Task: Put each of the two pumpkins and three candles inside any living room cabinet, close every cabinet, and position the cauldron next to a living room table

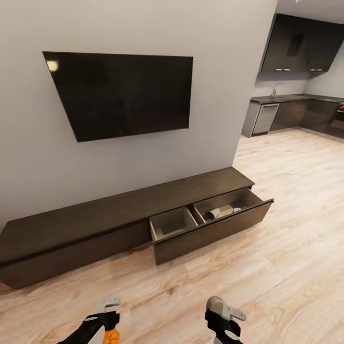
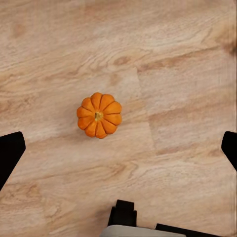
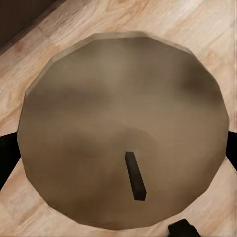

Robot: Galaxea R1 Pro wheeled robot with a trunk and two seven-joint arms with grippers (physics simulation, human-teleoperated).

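Note:
One small ribbed orange pumpkin point(image 2: 99, 115) sits on the wood floor, seen from above between the spread fingers of my open left gripper point(image 2: 118, 148) and apart from them. The dark-brown cabinet point(image 1: 95, 215) runs along the wall, its right drawer point(image 1: 210, 229) pulled out. Pale cylinders that look like candles point(image 1: 220, 211) lie in the drawer's right compartment; the left compartment shows bare. Both grippers, left point(image 1: 107, 308) and right point(image 1: 224, 310), hang low over the floor in front of the cabinet. My right gripper point(image 3: 118, 153) holds a round tan candle point(image 3: 98, 108). The cauldron is out of view.
A black TV point(image 1: 124, 93) hangs on the wall above the cabinet. The tan candle carries a short dark wick. A kitchen with grey cupboards point(image 1: 286, 114) lies far right. Wood floor point(image 1: 296, 267) stretches right of the drawer.

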